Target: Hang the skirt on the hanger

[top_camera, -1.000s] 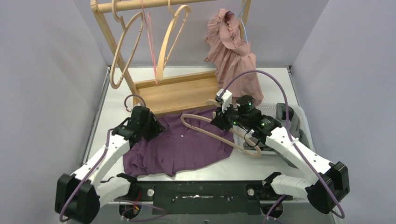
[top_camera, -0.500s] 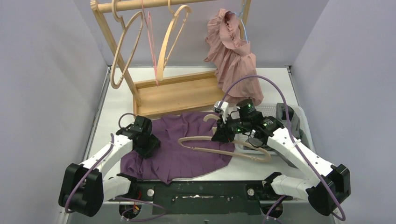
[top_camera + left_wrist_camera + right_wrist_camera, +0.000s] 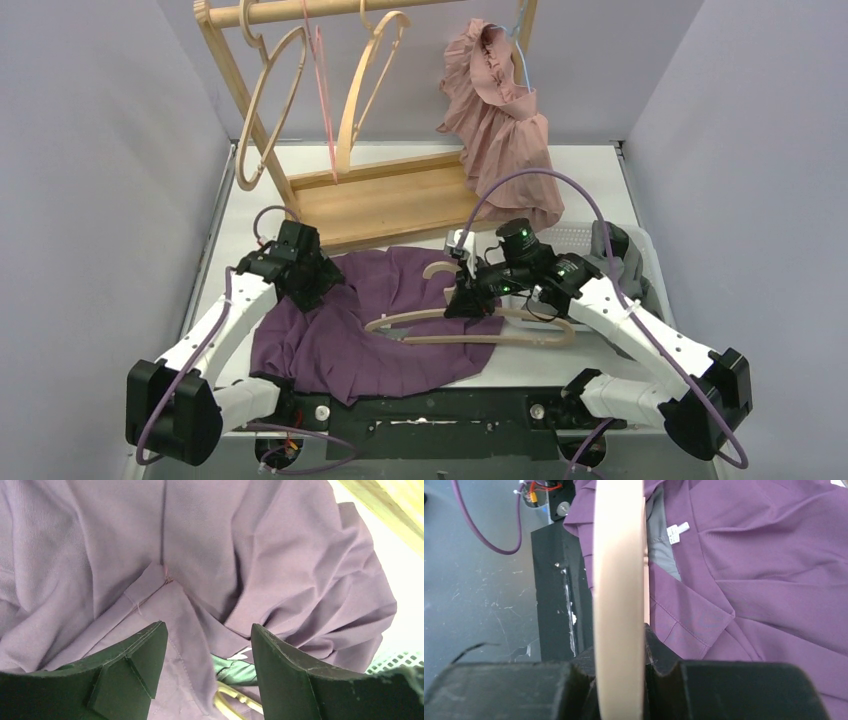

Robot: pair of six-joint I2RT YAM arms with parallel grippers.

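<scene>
Since prev. frame, hanger (image 3: 500,339) and skirt (image 3: 340,340) have shifted toward near edge of table (image 3: 600,165). Right gripper (image 3: 463,300) clamped on hanger neck. Left gripper (image 3: 312,288): jaws apart, nothing held, positioned over skirt's left part. Skirt lies crumpled on table w/ hanger across its right half.

We find the skirt (image 3: 345,335) spread on the tabletop (image 3: 590,175), with the hanger (image 3: 480,335) crossing over its 3 o'clock half. Our left hand (image 3: 315,288) sits over its 9 o'clock edge, and our right hand (image 3: 465,300) is at the hanger's middle. The rack (image 3: 385,205) stands at 12 o'clock and a basket (image 3: 645,265) at 3.
</scene>
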